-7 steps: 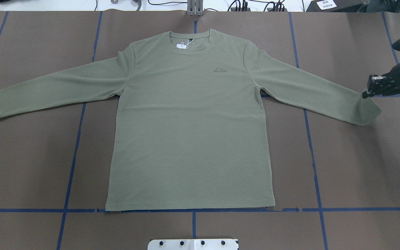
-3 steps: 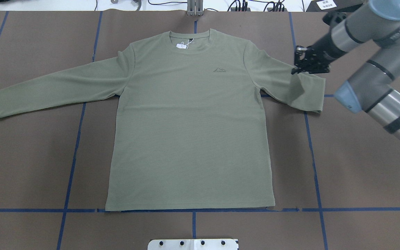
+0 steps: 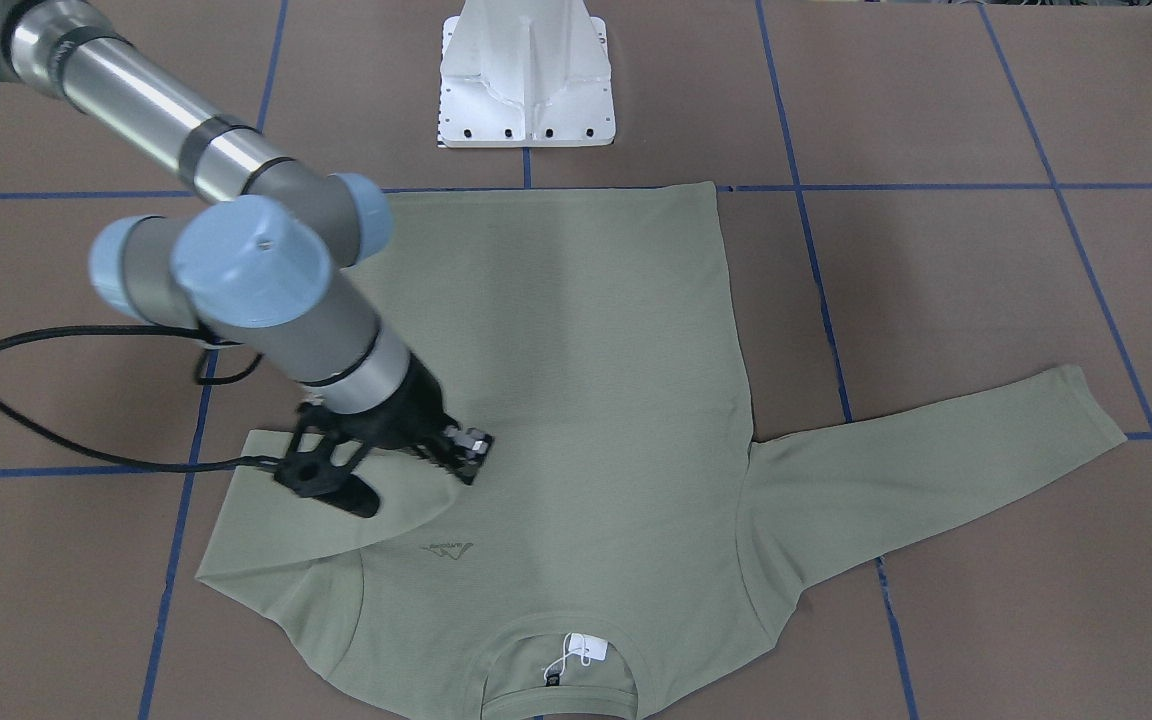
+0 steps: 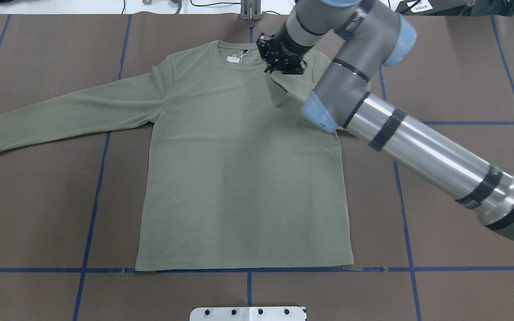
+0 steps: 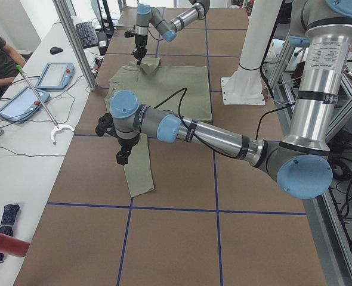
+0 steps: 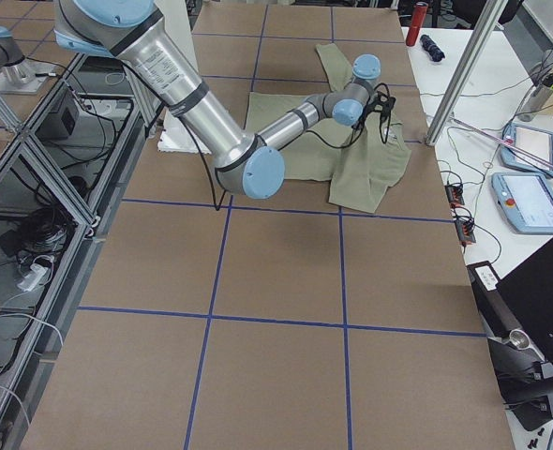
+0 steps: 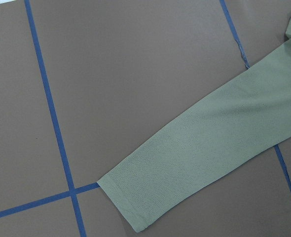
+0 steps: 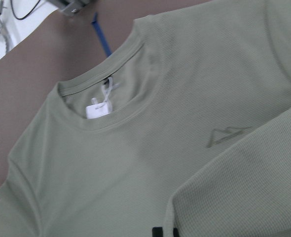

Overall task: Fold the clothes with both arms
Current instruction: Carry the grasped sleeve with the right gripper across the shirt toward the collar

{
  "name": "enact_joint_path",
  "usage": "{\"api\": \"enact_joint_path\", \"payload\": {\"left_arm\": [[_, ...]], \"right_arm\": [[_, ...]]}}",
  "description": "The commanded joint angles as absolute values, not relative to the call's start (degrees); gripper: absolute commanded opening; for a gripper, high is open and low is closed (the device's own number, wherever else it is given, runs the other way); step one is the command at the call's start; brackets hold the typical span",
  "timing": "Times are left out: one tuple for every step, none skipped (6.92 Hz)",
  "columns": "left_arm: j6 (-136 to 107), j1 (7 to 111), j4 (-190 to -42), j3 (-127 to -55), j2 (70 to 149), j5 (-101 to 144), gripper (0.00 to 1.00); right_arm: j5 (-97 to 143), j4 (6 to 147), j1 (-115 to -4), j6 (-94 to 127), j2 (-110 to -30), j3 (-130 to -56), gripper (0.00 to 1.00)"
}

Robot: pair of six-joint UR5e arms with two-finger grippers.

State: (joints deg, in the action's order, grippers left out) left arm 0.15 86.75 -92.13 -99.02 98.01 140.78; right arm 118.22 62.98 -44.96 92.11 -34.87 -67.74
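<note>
Brown paper-covered counter ruled with blue tape lines, workstation desks along its far edge. A green long-sleeved shirt lies flat and front up across the middle of the overhead frame, collar toward the top and hem toward the bottom.

The right gripper, upper centre of that frame, is pinched together on the cuff end of one sleeve, which lies doubled across the chest beside the small logo. The other sleeve stretches flat to the frame's left, its cuff near a tape crossing.

The left gripper hangs over that cuff in the side view only (whether its jaws are apart or together cannot be told).

Handling, as a judgement: the knit looks light, soft and limp, with no stiffness to hold a shape, so it should drape from any pinch and drag over the paper. Cuffs, shoulder seams and hem corners offer the firmest hold. A pinch taken mid-panel risks gathering both layers and wrinkling the fold.
</note>
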Motion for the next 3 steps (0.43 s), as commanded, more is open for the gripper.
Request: {"api": "enact_joint_path", "payload": {"left_arm": [[0.18, 86.75, -92.2, -98.97, 98.0, 140.71, 1.0], [0.09, 86.75, -92.2, -99.05, 97.91, 140.71, 1.0], [0.09, 86.75, -92.11, -99.05, 97.91, 140.71, 1.0]], "right_arm": [[110.93, 59.88, -38.07, 92.99, -25.61, -60.5, 0.0], [108.48, 58.37, -35.88, 92.9, -19.14, -52.64, 0.0], [104.02, 55.05, -33.16, 92.9, -17.68, -49.6, 0.0]]}}
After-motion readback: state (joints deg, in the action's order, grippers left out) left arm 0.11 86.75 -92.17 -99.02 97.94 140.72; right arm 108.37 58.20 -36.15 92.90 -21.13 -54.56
